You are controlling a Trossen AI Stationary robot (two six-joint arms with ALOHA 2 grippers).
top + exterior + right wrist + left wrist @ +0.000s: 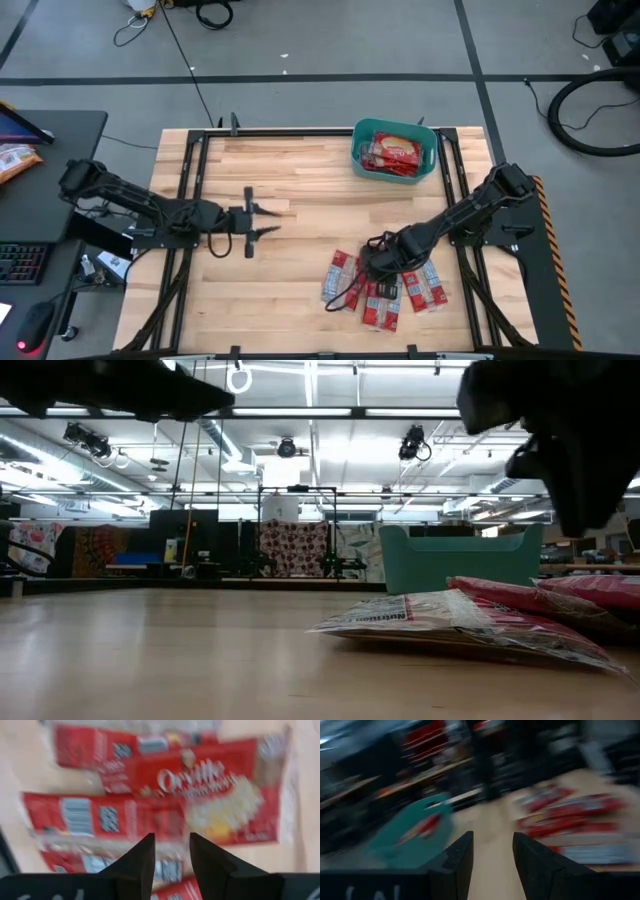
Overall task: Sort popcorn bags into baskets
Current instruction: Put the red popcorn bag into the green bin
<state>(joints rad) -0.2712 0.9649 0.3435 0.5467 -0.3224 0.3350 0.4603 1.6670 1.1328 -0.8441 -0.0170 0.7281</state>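
Observation:
Several red popcorn bags [385, 285] lie flat in a loose, overlapping pile on the table's near right part, also seen in the low view as popcorn bags [480, 615] and close up in the right wrist view as popcorn bags [200, 785]. The teal basket [358, 140] stands at the far right with red bags [395, 152] inside; it shows as the basket [460, 560] and the basket [405, 835] too. My right gripper [372, 265] is open, just above the pile [171, 850]. My left gripper [268, 220] is open over bare wood left of centre [492, 850], pointing right.
Bare wood stretches between the two arms and from the pile to the basket. Black frame rails [190, 180] run along the table's left and right sides. A dark desk [60, 140] off the left edge holds an orange-and-white packet [15, 160] and a keyboard [20, 262].

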